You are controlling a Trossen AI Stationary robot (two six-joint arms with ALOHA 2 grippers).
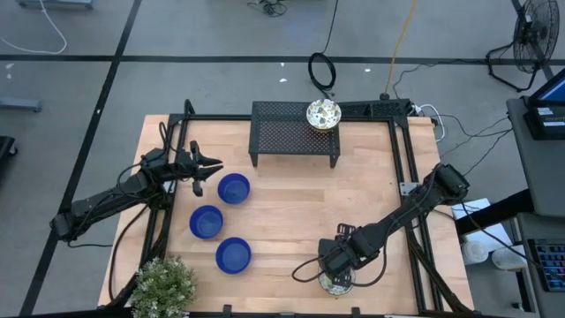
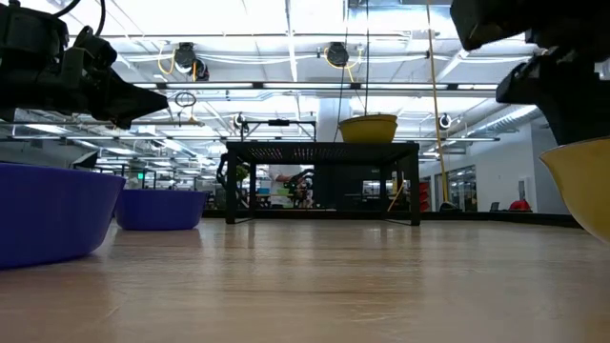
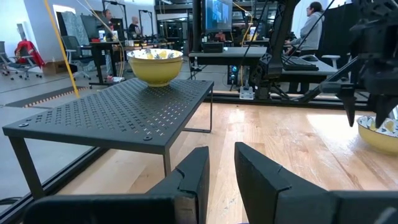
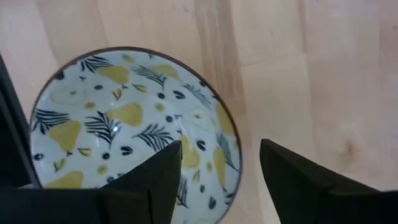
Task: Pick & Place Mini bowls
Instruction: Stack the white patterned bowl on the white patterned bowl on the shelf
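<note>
Only the wrist camera shows the right gripper [image 4: 221, 180] half open, its fingers straddling the rim of the pear-patterned bowl [image 4: 134, 130] below, gripping nothing; farther off, another patterned bowl [image 1: 323, 115] sits on the black rack [image 1: 291, 134]; left gripper [image 1: 210, 167] narrowly parted, empty, beside three blue bowls [image 1: 233, 188].

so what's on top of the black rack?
One patterned bowl sits near one end of the rack; the rest of its mesh top is bare. Under the bowl is hidden.

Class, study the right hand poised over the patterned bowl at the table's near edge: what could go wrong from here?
1. The right hand hangs open with one finger over the patterned bowl and one outside; a shallow pinch on the rim might slip.
2. The bowl sits near the table edge; a nudge might push it off.
</note>
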